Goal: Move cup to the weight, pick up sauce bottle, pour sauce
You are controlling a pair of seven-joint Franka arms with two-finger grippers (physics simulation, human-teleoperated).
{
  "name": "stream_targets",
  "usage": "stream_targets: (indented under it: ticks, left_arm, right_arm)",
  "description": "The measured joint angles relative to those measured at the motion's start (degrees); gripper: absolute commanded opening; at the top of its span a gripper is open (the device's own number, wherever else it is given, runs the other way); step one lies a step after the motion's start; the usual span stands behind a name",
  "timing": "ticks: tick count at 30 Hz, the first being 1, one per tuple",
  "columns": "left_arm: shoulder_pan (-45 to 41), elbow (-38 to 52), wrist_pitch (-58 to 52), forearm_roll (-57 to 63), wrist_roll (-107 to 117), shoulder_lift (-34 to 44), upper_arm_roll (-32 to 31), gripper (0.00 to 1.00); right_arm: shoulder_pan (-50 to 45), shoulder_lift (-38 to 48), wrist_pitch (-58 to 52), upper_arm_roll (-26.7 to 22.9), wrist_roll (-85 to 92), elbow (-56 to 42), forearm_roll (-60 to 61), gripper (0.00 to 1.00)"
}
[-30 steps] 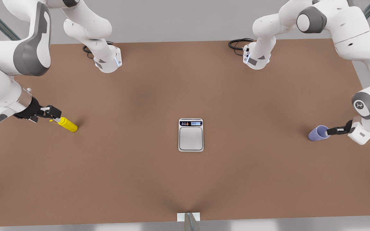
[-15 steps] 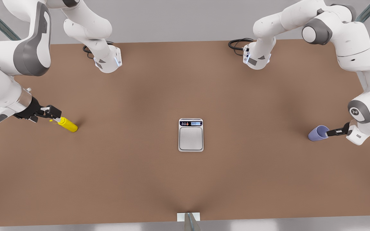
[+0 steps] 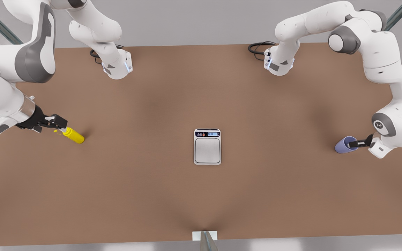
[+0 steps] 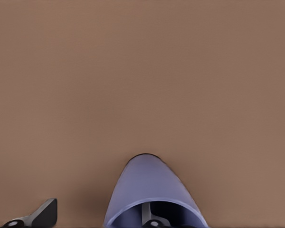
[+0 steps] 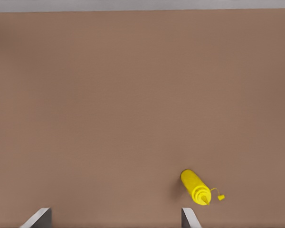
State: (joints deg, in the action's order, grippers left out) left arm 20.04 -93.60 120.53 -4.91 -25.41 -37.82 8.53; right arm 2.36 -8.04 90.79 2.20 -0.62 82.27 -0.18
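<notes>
The lavender-blue cup stands on the table at the front view's right. My left gripper is at its rim and open. In the left wrist view one finger is inside the cup, the other finger outside it. The yellow sauce bottle stands at the front view's left. My right gripper hovers open just above its nozzle end, and the bottle lies beyond one finger. The weight, a silver scale, sits mid-table.
Both arm bases stand at the table's far edge, with black cables beside them. Wide bare brown tabletop surrounds the scale. A small metal post sits at the near edge.
The left arm's elbow has swung down and outward, and its gripper has dropped and pushed toward the cup so one finger is now inside. The right gripper has barely shifted.
</notes>
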Motion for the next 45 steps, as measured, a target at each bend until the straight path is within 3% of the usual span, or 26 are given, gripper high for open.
stream_targets:
  ticks: [1, 6, 21, 25, 27, 29, 35, 39, 42, 45]
  left_arm:
    - [0.0, 0.0, -0.03, -0.04, 0.01, 0.02, 0.0, 0.43]
    - [0.0, -0.58, -1.0, -0.18, 0.61, -0.07, -0.18, 0.21]
    - [-0.31, -0.79, -1.32, 2.22, 7.15, 2.19, -3.77, 0.21]
    - [-6.58, -0.45, -1.85, 3.88, 15.55, 4.6, -8.09, 0.21]
    - [-13.01, 0.38, -1.87, 4.21, 23.41, 4.52, -8.18, 0.21]
    - [-14.81, 1.65, -2.04, 4.3, 33.79, 3.72, -13.07, 0.21]
    - [-18.07, 5.57, -1.97, 4.34, 37.41, 2.92, -21.09, 0.21]
    - [-27.82, 8.26, -1.03, 3.96, 40.15, 3.28, -21.08, 0.21]
    - [-32.34, 8.97, 0.04, 3.53, 40.31, 2.98, -20.58, 0.21]
    - [-35.72, 9.1, 2.03, 3.25, 41.52, 2.02, -20.57, 0.21]
  right_arm:
    - [0.02, -0.13, 0.0, 0.0, 0.24, -0.09, 0.05, 1.0]
    - [-0.1, -0.31, -0.09, 0.09, 0.3, 0.0, 0.0, 1.0]
    - [0.0, -0.22, -0.26, 0.0, -0.18, -0.09, 0.09, 1.0]
    - [0.0, -0.22, -0.26, 0.0, -0.39, -0.09, 0.17, 1.0]
    - [-0.07, -0.3, -0.31, -1.23, -5.44, 0.08, 5.39, 1.0]
    - [0.87, -0.39, -1.92, -1.44, -15.61, 0.15, 8.89, 1.0]
    - [17.68, -7.52, -9.11, -1.81, -17.77, 0.94, 31.9, 1.0]
    - [10.55, -15.46, -17.41, -23.55, -23.99, 1.77, 47.85, 1.0]
    - [10.61, -20.3, -21.71, -29.84, -31.37, 5.02, 55.22, 1.0]
    - [12.45, -23.91, -24.5, -30.4, -31.8, 8.77, 57.04, 1.0]
